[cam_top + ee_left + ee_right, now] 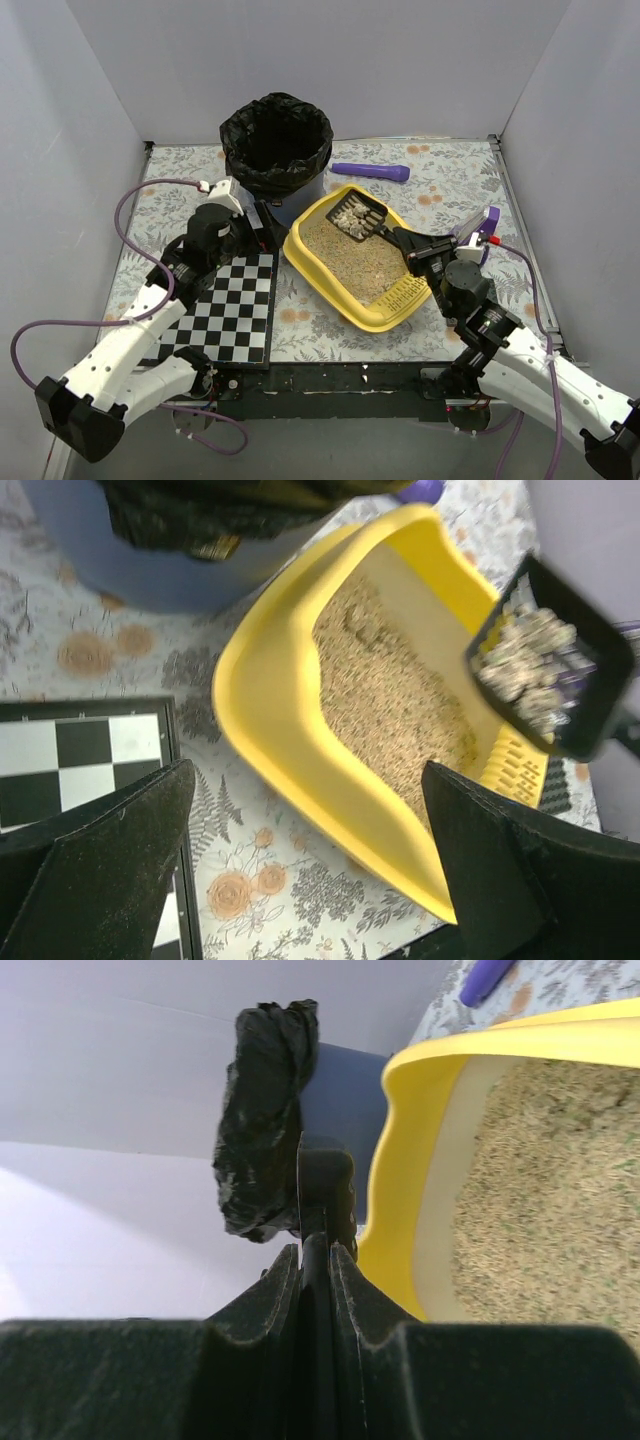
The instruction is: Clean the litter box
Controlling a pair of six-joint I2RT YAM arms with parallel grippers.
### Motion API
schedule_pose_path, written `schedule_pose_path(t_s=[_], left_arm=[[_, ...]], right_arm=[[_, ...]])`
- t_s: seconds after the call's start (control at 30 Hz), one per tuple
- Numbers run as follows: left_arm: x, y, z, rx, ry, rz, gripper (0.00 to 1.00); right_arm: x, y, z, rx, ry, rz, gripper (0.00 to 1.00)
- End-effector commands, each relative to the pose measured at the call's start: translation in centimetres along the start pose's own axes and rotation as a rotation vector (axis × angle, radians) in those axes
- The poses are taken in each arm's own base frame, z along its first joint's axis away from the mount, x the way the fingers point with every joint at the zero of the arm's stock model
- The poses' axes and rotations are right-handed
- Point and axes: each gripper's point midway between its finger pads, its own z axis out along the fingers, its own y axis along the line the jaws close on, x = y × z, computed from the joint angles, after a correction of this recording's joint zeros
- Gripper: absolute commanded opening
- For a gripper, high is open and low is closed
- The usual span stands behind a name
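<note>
On the floral table (440,190) we see the litter box (300,262) centred, diagonal, slotted end near-right, bin (277,140) past its far end. Left wrist: left gripper (308,775) gapes beside its rim. Right wrist: right gripper (315,1250) seemingly clamps the scoop (322,1175).

bin (300,196) behind litter box (297,247), chessboard (235,310) left

You see the table (450,190) from above and behind; both close wrist views share the litter box (255,715).

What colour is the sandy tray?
Yellow. The shallow rectangular plastic litter tray shows best in the top external view.
</note>
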Motion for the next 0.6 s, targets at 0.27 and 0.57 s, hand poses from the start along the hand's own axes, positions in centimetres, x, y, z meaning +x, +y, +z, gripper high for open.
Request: schedule_pose_path(t_s=[0.27,0.57], left_arm=[[1.5,2.7,0.0,-0.094,-0.012,-0.004,0.98],[2.3,3.5,0.3,-0.125,0.011,-0.003,0.98]], right_arm=[[-1.2,16.0,3.3,-0.142,-0.049,0.122,0.01],[0.7,22.5,10.7,-0.173,-0.137,-0.046,0.01]])
